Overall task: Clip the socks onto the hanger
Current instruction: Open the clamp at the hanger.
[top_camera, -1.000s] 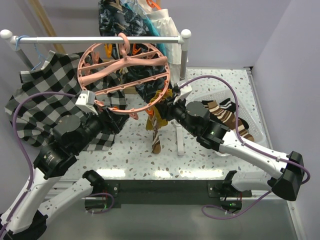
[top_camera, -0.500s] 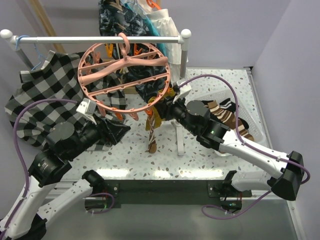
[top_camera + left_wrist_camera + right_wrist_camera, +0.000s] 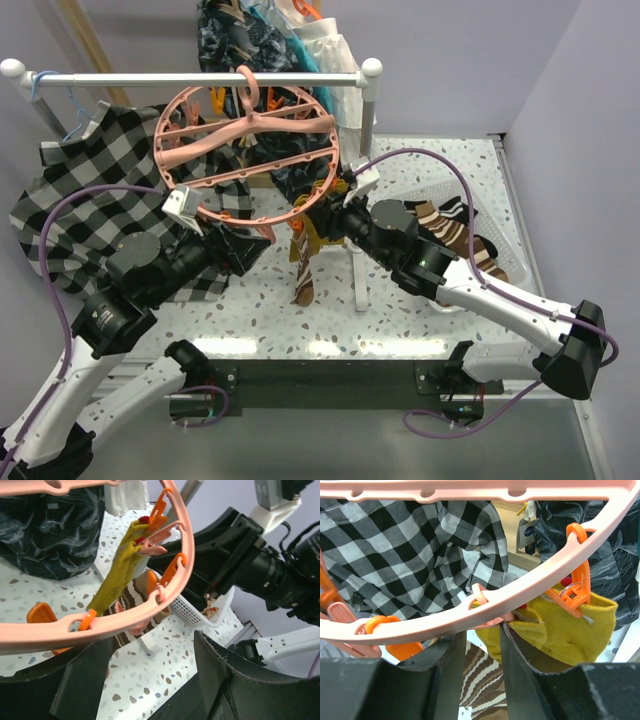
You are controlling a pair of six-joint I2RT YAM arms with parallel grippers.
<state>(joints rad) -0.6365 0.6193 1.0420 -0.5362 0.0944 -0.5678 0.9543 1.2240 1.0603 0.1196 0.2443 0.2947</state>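
The pink hanger [image 3: 170, 175] hangs from the white rail. A mustard sock [image 3: 304, 238] and a brown striped sock [image 3: 303, 280] hang from clips at its near right rim. My left gripper [image 3: 250, 245] is open wide just below the ring's near edge; in the left wrist view the gripper [image 3: 150, 640] holds nothing, with the ring [image 3: 185, 555] above it. My right gripper [image 3: 335, 212] is at the rim by the socks. In the right wrist view the gripper [image 3: 481, 629] has a narrow gap, its tips just under a pink clip [image 3: 492, 621] and touching the mustard sock [image 3: 570, 630], which an orange clip [image 3: 577, 590] holds.
A white basket [image 3: 505, 225] at the right holds more socks [image 3: 455, 235]. The checkered shirt [image 3: 90, 200] hangs at the left on the white rail [image 3: 190, 77]. The rail's white leg [image 3: 358, 280] stands beside the hanging socks. Dark clothes hang behind the rail.
My left gripper pulled back from the ring's near edge, then came forward under it again. The right gripper stayed at the rim by the socks.
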